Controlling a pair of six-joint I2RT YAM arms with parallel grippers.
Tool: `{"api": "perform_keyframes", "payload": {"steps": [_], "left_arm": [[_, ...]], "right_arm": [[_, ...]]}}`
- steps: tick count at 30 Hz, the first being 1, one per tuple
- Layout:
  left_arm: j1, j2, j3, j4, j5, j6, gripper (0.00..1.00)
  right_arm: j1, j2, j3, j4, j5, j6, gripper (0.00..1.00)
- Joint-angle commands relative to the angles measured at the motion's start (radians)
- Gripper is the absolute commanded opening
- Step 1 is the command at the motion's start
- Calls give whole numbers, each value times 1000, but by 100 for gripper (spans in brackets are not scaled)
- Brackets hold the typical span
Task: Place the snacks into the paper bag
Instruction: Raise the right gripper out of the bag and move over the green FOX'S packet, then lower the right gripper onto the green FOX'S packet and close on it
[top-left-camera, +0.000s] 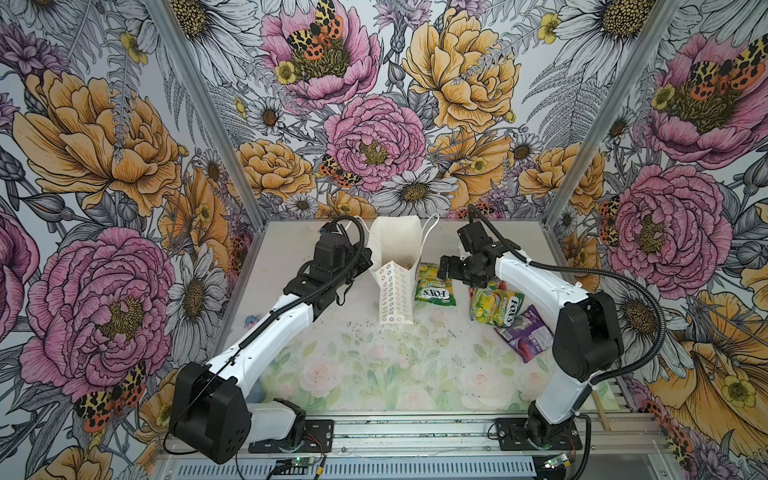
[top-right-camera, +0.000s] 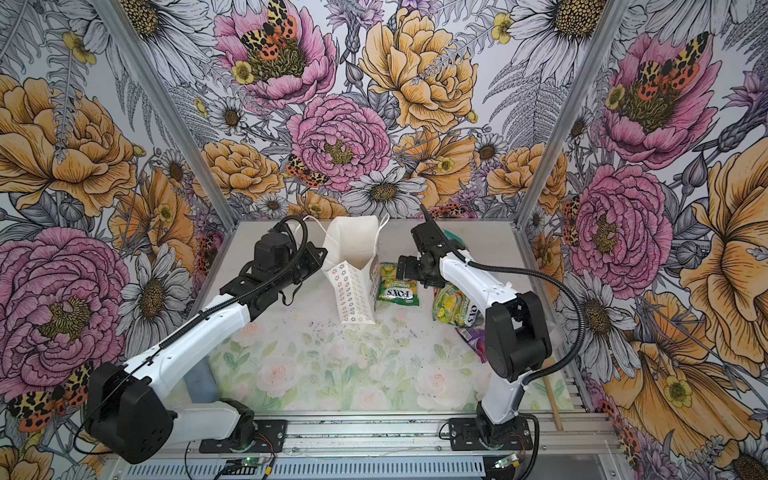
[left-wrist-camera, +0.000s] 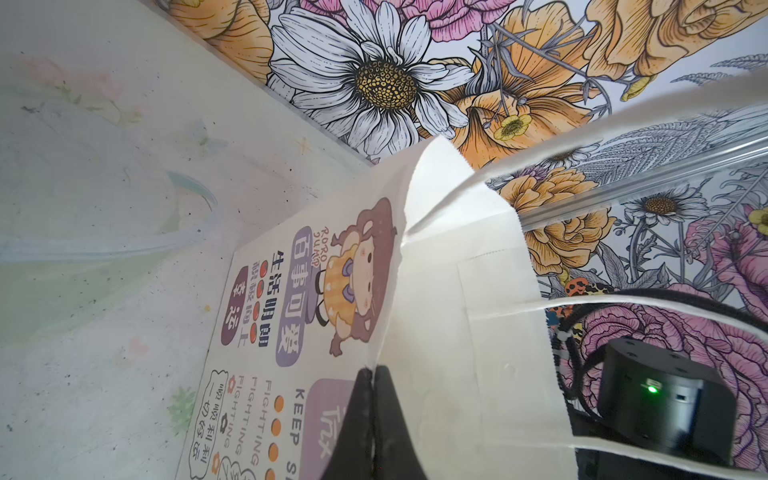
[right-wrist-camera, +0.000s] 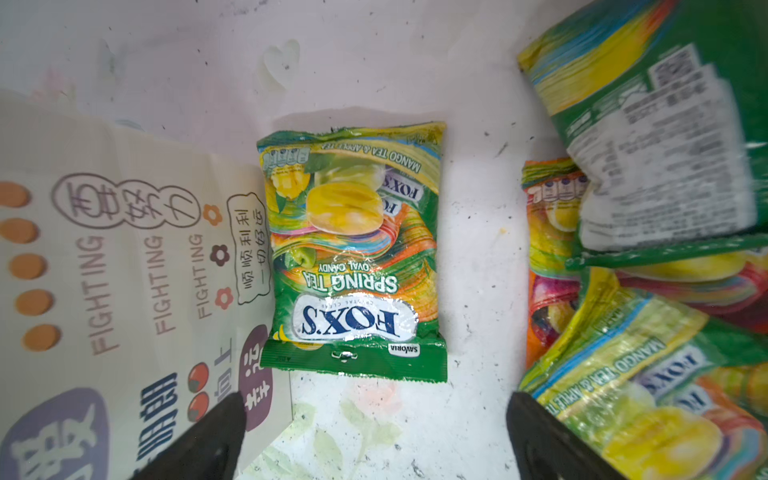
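Packet (right-wrist-camera: 353, 253) flat just beside paper bag (right-wrist-camera: 124, 270) edge, bare tabletop (right-wrist-camera: 478, 249) opposite.

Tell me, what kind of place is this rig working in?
Probably a staged robot test cell, not a home: flower-print wall panels in aluminium framing, left arm and right arm bolted to a rail.

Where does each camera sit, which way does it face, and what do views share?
Top views: high at the table's front, looking down toward the back wall; left arm and right arm whole, paper bag between.
Left wrist: on the left arm, looking along the shut left gripper pinching the bag's edge.
Right wrist: on the right arm, looking down past the open right gripper at the green FOX'S packet.
Shared: all show the bag; top and right wrist, that packet.
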Motion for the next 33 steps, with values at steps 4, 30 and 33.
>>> {"api": "perform_keyframes", "payload": {"steps": [4, 30, 33], "left_arm": [[16, -24, -21, 19, 22, -6, 0], [18, -12, -20, 27, 32, -12, 0], [17, -12, -21, 27, 30, -12, 0]], "right_arm": [[-6, 79, 64, 43, -34, 26, 100], [-6, 308, 199, 61, -15, 34, 100], [-6, 329, 199, 67, -8, 31, 100]]}}
